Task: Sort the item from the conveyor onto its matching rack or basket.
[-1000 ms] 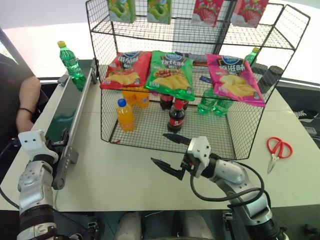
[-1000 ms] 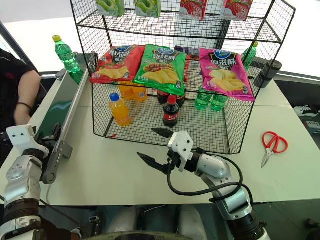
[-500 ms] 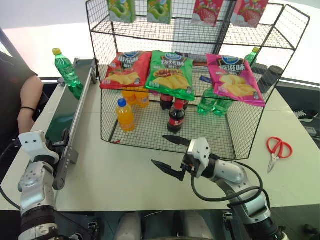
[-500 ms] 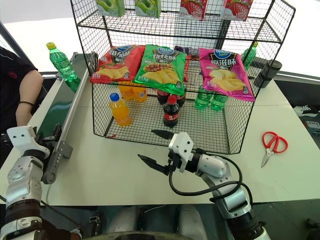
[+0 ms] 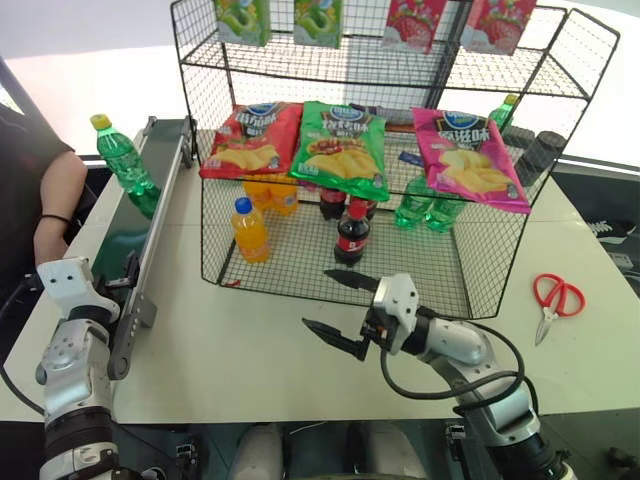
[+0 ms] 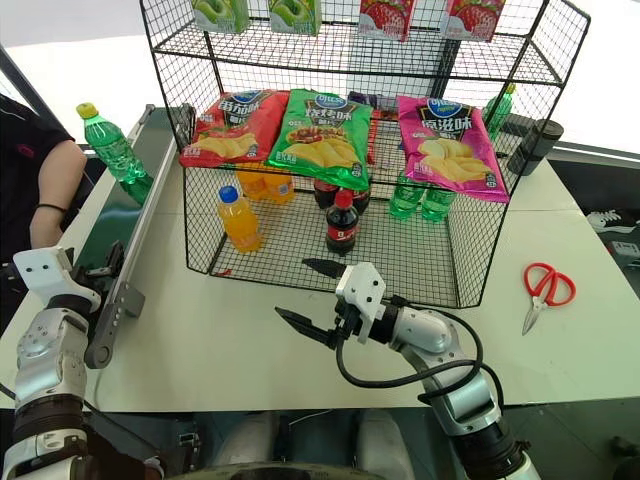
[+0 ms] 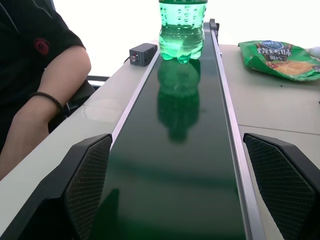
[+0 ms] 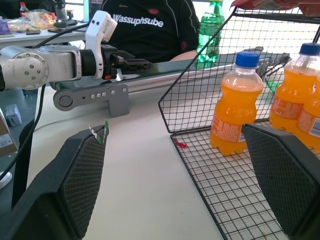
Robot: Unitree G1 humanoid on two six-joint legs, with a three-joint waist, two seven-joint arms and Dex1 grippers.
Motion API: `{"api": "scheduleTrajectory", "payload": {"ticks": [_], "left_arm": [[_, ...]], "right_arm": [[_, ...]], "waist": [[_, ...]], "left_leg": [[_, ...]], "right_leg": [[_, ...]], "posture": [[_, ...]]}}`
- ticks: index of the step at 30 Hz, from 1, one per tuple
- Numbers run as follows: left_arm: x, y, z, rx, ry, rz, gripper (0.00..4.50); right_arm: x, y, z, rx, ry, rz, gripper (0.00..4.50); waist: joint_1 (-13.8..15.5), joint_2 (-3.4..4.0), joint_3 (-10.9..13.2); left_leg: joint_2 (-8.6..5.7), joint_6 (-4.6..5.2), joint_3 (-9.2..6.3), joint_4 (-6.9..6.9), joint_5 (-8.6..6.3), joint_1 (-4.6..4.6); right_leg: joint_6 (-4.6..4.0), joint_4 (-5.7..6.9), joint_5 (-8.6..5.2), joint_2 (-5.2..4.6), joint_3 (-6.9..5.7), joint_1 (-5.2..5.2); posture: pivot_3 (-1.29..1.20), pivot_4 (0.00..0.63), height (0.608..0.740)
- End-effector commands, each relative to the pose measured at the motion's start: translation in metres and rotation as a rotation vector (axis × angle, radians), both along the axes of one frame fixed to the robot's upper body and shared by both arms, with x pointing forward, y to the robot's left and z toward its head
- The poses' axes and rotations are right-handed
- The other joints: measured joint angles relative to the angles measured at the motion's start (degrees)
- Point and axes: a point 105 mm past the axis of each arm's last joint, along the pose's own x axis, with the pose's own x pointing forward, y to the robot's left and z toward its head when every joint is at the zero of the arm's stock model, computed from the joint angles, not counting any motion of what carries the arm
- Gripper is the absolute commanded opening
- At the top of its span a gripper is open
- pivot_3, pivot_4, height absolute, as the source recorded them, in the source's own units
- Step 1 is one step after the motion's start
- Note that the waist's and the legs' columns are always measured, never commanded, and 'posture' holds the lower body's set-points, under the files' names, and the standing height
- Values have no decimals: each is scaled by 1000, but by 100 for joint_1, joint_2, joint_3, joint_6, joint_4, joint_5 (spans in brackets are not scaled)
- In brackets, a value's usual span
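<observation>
The item, a green soda bottle [image 5: 122, 162] with a yellow cap, stands upright on the conveyor [image 5: 128, 232] toward its far end. It also rises ahead on the belt [image 7: 180, 155] as the bottle [image 7: 181, 27] in the left wrist view. My left gripper [image 5: 112, 283] sits open at the belt's near end, one finger on each side of the belt, well short of the bottle. My right gripper [image 5: 338, 308] hovers open over the table just in front of the black wire basket [image 5: 300, 272], holding nothing.
The basket holds orange-drink bottles [image 5: 250, 230], cola bottles [image 5: 352, 235] and green bottles [image 5: 425, 212]; snack bags [image 5: 340, 150] lie on the shelf above. Red scissors [image 5: 553, 300] lie at the right. A person's arm [image 5: 52, 205] rests left of the conveyor.
The green bottle has travelled along the belt toward my left gripper. Both grippers have stayed in place and open.
</observation>
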Motion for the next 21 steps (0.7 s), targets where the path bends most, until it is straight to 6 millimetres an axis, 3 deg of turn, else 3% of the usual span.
{"api": "scheduleTrajectory", "payload": {"ticks": [1, 21], "left_arm": [[-1, 4, 10, 8, -53, 27, 4500], [-8, 13, 12, 13, -87, 112, 4500]], "right_arm": [[-4, 6, 17, 47, -44, 24, 4430], [-6, 9, 20, 51, -32, 46, 4430]], "waist": [[-1, 0, 0], [-20, 2, 1]], "left_leg": [[0, 0, 0, 0, 0, -1], [0, -2, 0, -6, -1, -5]], "right_leg": [[0, -1, 0, -1, 0, -1], [-2, -10, -1, -8, 0, -4]], "posture": [[0, 150, 740], [0, 150, 740]]}}
